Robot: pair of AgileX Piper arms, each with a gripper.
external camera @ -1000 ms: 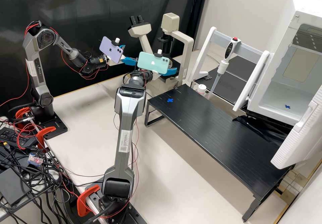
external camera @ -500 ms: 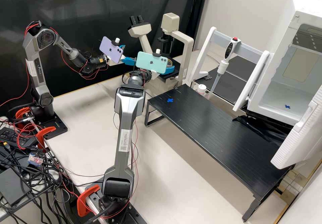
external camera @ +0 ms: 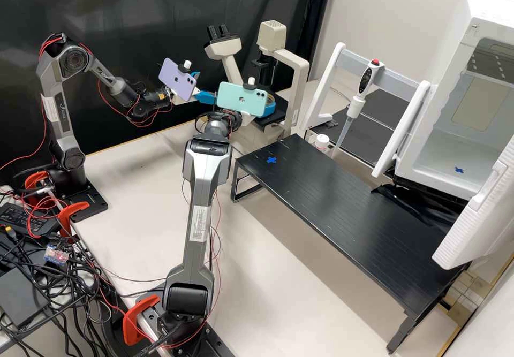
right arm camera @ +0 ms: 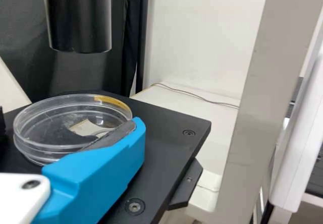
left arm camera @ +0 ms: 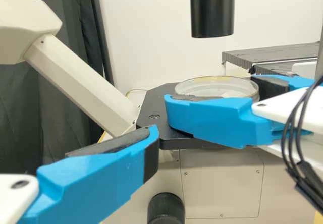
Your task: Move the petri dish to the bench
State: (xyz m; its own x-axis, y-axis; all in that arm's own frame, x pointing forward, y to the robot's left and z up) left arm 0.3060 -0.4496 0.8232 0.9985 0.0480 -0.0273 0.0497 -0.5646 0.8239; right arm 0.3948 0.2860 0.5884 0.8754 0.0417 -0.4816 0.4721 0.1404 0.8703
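1. Petri dish (right arm camera: 73, 125): on the black microscope stage (right arm camera: 166, 118), upper middle of the high view. Clear, round and shallow.
2. Right gripper (left arm camera: 211, 91): fingers spread about the dish's width, one on either side of it. Near pad lies at the wall; firm contact on both sides cannot be confirmed.
3. Left gripper (external camera: 208, 85), upper left of centre in the high view: fingers well apart, holding nothing.
4. Handling, judged: light, stiff, smooth and liable to slip; wall may crack under hard pressure. Take hold across opposite sides, low on the lower part, level; a grip on the upper rim alone could lift only a lid.
5. Markings: amber strip (right arm camera: 112, 102) on the dish's rim, no legible writing. White label (external camera: 200, 223) on the right arm, centre-left of the high view: print too small to read.
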